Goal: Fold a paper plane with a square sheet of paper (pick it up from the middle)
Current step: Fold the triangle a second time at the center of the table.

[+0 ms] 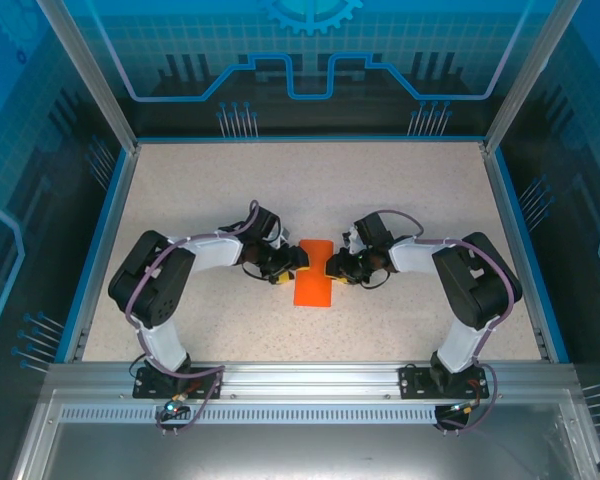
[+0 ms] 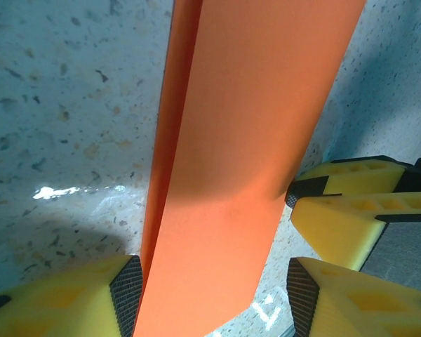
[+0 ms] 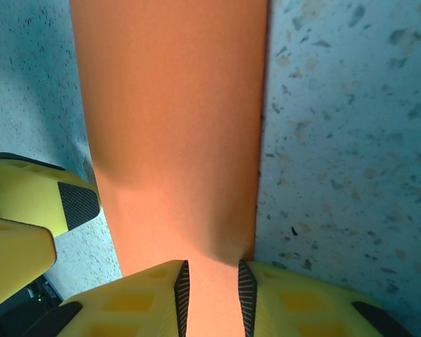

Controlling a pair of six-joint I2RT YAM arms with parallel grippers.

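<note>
left claw [image 2: 214, 300] standing wide, straddling square sheet of paper [image 2: 231, 175], not squeezing it. right claw [image 3: 209, 298] sitting narrow, orange strip running through its slim gap, honestly can't tell if it's biting or not. paper lying flat mid bench [image 1: 230, 190], right between both claws. progress-wise: I'm guessing one fold done, sheet doubled into long rectangle, layered edge showing. nose corners, wings, centre crease all waiting. early days imo.

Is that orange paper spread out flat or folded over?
Folded. From above the orange paper is a narrow strip, not a square, and the left wrist view shows a second layer's edge along one side.
</note>
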